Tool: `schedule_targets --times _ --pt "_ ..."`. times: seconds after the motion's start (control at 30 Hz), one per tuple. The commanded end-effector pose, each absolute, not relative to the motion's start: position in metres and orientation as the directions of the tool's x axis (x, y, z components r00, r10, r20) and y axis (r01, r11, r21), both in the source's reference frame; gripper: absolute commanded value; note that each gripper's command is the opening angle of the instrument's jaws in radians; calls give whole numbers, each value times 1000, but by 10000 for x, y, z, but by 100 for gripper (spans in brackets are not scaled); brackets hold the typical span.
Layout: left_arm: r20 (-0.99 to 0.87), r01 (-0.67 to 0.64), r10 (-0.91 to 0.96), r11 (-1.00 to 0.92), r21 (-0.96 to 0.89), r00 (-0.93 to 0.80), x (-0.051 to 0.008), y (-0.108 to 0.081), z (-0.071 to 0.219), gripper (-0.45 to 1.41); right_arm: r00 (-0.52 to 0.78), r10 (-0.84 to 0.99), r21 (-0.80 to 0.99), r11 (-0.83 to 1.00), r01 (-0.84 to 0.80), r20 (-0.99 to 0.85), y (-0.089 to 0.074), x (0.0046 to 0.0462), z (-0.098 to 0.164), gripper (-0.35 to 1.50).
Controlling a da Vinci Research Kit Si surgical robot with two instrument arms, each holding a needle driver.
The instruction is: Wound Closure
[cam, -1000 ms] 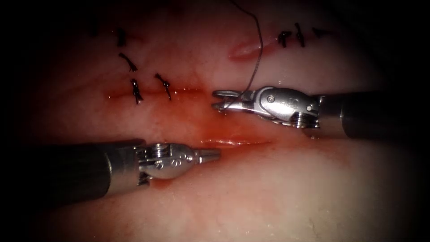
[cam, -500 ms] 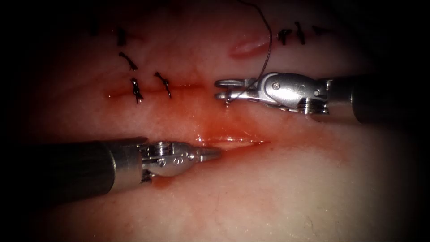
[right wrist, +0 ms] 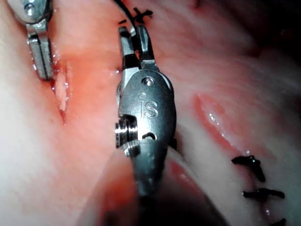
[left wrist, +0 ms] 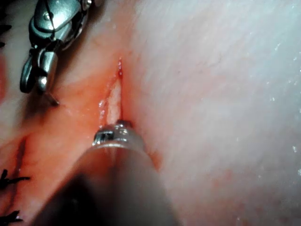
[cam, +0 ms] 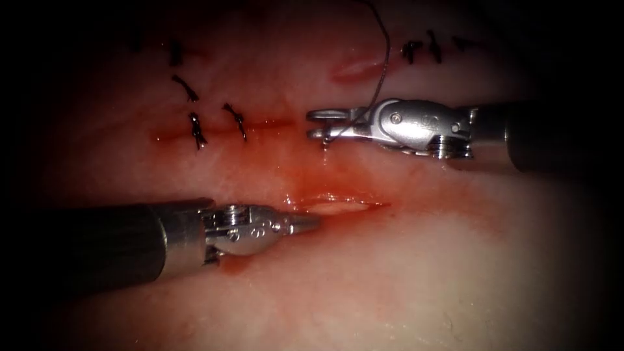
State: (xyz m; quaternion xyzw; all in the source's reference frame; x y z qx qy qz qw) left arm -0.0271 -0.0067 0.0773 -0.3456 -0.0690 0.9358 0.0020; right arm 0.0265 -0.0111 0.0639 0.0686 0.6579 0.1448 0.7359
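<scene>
While the right tool (cam: 318, 125) grips what seems the needle (cam: 327, 140), its point dips just above the open cut (cam: 338, 207); thread (cam: 383, 65) rises away. Beside the cut, the left tool (cam: 311, 223) is clenched, empty, on red-wet tissue (cam: 403, 279).

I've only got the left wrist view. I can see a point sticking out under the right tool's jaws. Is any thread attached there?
Observer: Yes. In the endoscope view, thread runs up and away from the right tool, whose jaws hold the needle. I can't tell where along its curve, or whether its tip touches the tissue.
Operator: Are my left jaws holding anything?
Observer: No. The left tool has its jaws shut on nothing, tip at the left end of the cut.
Operator: Any stitches near the right tool?
Observer: Yes, stitches sit beyond it, right of the thread.
</scene>
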Motion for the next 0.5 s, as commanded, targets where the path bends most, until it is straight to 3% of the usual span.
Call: schedule_targets --times 0.03,0.5 --pt "-647 45 50 -991 -130 -761 -277 -66 777 4 87 298 286 950 -125 -951 -104 278 640 -35" --pt "-646 47 50 -990 -132 -762 -277 -68 775 4 68 265 251 954 -165 -962 -87 276 627 -35"
